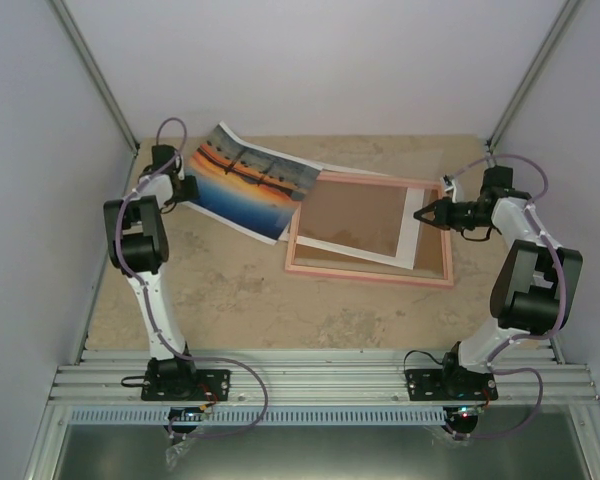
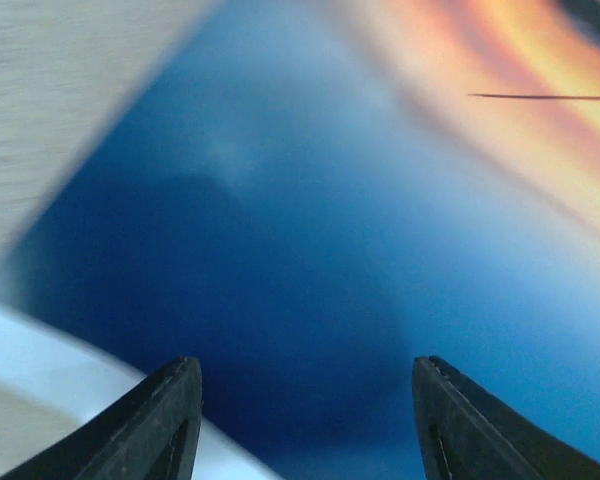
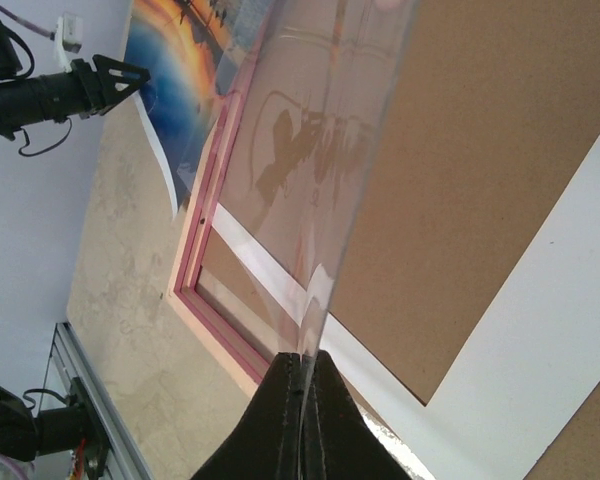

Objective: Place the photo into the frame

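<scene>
The photo [image 1: 245,180], an orange sunset over blue water, lies face up at the back left with its right end by the frame's corner. It fills the left wrist view [image 2: 380,200] and shows in the right wrist view [image 3: 185,60]. My left gripper [image 1: 188,188] is open, its fingers [image 2: 170,410] spread just above the print's blue part near its white border. The pink frame [image 1: 370,272] lies right of centre, also in the right wrist view [image 3: 205,215]. My right gripper [image 1: 417,214] is shut on the edge of a clear sheet [image 3: 310,150] held tilted above the frame.
A brown board with white border [image 1: 355,215] lies askew in the frame, also in the right wrist view [image 3: 480,180]. Grey walls close in the back and both sides. Metal rails [image 1: 320,380] run along the near edge of the tan table [image 1: 230,300].
</scene>
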Tool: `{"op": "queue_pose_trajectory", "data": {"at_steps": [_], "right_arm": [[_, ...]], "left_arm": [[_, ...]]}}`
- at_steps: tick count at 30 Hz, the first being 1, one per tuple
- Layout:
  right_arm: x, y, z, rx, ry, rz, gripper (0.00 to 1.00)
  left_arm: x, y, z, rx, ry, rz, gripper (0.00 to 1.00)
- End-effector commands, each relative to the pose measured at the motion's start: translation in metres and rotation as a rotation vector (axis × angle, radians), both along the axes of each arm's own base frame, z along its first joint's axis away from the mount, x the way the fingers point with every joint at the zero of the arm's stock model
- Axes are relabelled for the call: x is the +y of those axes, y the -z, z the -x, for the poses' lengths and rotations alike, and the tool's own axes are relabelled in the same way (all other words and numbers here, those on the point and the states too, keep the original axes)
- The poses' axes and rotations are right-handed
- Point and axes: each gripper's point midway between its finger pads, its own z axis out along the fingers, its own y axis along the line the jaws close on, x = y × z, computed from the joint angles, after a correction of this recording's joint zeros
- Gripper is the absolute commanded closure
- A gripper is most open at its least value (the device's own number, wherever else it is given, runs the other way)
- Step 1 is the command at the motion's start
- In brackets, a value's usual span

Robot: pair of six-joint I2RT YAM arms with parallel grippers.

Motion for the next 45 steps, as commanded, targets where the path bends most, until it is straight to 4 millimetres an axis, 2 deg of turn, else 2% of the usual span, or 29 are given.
{"op": "queue_pose_trajectory", "data": {"at_steps": [1, 3, 5, 7, 10, 13, 15, 18, 20, 24, 27, 28, 32, 38, 45], "right_arm": [[-0.001, -0.012, 0.001, -0.044, -0.014, 0.012, 1.0], [-0.001, -0.012, 0.001, -0.046, -0.014, 0.01, 1.0], [0.0, -0.011, 0.0, -0.044, -0.016, 0.007, 1.0], [-0.001, -0.011, 0.0, -0.042, -0.016, 0.005, 0.99], [0.0, -0.009, 0.0, -0.039, -0.02, -0.002, 0.99], [0.001, -0.009, 0.001, -0.04, -0.023, -0.006, 1.0], [0.001, -0.01, 0.001, -0.04, -0.024, -0.005, 1.0], [0.001, -0.01, 0.002, -0.04, -0.026, -0.001, 0.99], [0.001, -0.01, 0.002, -0.04, -0.026, 0.003, 1.0], [0.0, -0.008, 0.003, -0.037, -0.026, 0.009, 1.0], [0.0, -0.008, 0.003, -0.035, -0.024, 0.012, 0.99], [-0.001, -0.008, 0.003, -0.036, -0.024, 0.014, 1.0], [-0.001, -0.008, 0.003, -0.035, -0.026, 0.025, 1.0], [-0.003, -0.005, 0.003, -0.027, -0.029, 0.042, 1.0], [-0.004, -0.003, 0.002, -0.019, -0.038, 0.047, 0.99]], "left_arm": [[0.044, 0.018, 0.02, 0.097, -0.082, -0.089, 0.39], [0.04, 0.006, 0.016, 0.062, 0.0, -0.067, 0.31], [0.023, -0.015, 0.011, 0.005, 0.15, -0.033, 0.22], [0.01, -0.038, 0.008, -0.046, 0.29, -0.055, 0.18], [0.011, -0.059, 0.0, -0.079, 0.354, -0.105, 0.17], [0.026, -0.073, -0.016, -0.097, 0.347, -0.188, 0.16], [0.034, -0.074, -0.028, -0.089, 0.348, -0.228, 0.15], [0.042, -0.063, -0.043, -0.053, 0.361, -0.254, 0.14], [0.045, -0.047, -0.049, -0.02, 0.374, -0.26, 0.13], [0.046, -0.029, -0.054, 0.013, 0.393, -0.258, 0.14], [0.044, -0.018, -0.053, 0.023, 0.403, -0.228, 0.2], [0.045, -0.016, -0.053, 0.023, 0.399, -0.215, 0.25], [0.057, -0.012, -0.051, 0.022, 0.346, -0.175, 0.47], [0.091, -0.015, -0.035, 0.029, 0.242, -0.191, 0.84], [0.137, -0.023, -0.008, 0.04, 0.145, -0.22, 0.99]]}}
